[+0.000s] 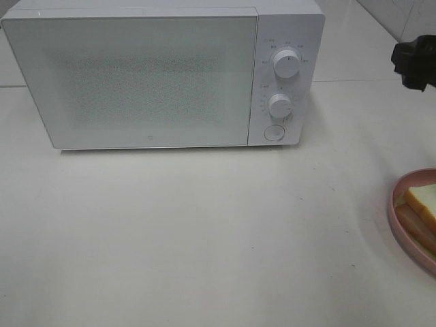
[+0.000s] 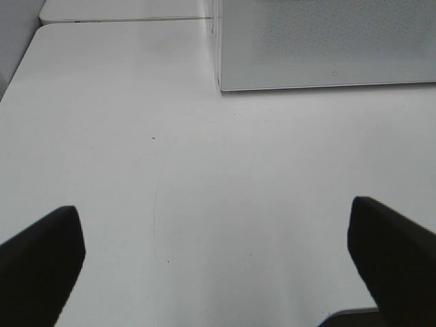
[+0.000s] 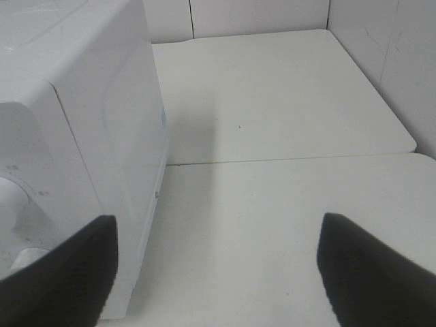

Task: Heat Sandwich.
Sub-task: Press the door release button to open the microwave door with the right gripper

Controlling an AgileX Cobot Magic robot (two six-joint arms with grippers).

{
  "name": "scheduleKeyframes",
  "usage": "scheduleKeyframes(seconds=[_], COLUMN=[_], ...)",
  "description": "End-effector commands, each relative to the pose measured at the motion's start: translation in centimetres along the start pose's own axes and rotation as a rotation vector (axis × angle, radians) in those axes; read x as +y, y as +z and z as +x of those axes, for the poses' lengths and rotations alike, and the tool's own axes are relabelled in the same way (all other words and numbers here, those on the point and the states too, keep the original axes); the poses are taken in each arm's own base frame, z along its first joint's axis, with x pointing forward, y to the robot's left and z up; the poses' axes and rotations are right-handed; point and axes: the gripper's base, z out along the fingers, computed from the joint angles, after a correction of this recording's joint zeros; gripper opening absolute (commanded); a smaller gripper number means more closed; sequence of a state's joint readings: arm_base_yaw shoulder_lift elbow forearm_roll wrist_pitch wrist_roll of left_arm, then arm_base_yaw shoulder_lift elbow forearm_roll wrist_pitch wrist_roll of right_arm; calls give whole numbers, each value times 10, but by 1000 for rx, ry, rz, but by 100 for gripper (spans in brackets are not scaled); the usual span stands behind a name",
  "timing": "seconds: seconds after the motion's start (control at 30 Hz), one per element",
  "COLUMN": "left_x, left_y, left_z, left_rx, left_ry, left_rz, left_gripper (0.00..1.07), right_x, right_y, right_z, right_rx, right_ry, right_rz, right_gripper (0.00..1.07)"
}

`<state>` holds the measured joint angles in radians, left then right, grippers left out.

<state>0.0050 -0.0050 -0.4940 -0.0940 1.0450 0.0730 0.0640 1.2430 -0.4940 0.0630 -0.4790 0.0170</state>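
Note:
The sandwich [image 1: 424,204], pale bread with a tan crust, lies on a round pink plate [image 1: 397,219] at the right edge of the table, partly cut off by the frame. The white microwave [image 1: 150,75] stands at the back with its door shut. My right gripper [image 3: 218,272] is open and empty, hovering beside the microwave's right side [image 3: 82,102]; in the exterior high view only a black part of the right arm [image 1: 414,61] shows at the upper right, well behind the plate. My left gripper [image 2: 218,252] is wide open over bare table, in front of the microwave's left corner [image 2: 327,41].
Two round knobs [image 1: 287,63] [image 1: 280,105] and a round button [image 1: 274,132] sit on the microwave's right panel. The white table [image 1: 204,231] stretches in front of the microwave. A seam between tabletops [image 3: 286,160] and a wall lie behind.

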Motion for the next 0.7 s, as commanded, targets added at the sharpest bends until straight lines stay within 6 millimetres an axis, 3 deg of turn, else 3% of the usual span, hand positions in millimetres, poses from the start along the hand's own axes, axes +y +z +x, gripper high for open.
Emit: scheduleKeyframes(seconds=[0.03, 0.5, 0.7], left_x=[0, 0, 0], left_y=[-2, -2, -2], left_z=[1, 1, 1], left_rx=[-22, -22, -22], left_ry=[-3, -1, -1], left_rz=[-3, -3, -3], left_gripper=[98, 98, 98], right_x=[6, 42, 57], right_y=[-4, -20, -16], right_z=[11, 35, 51], right_rx=[-32, -87, -69], right_ry=[-32, -45, -45], right_rz=[-16, -89, -102], right_gripper=[77, 76, 76])
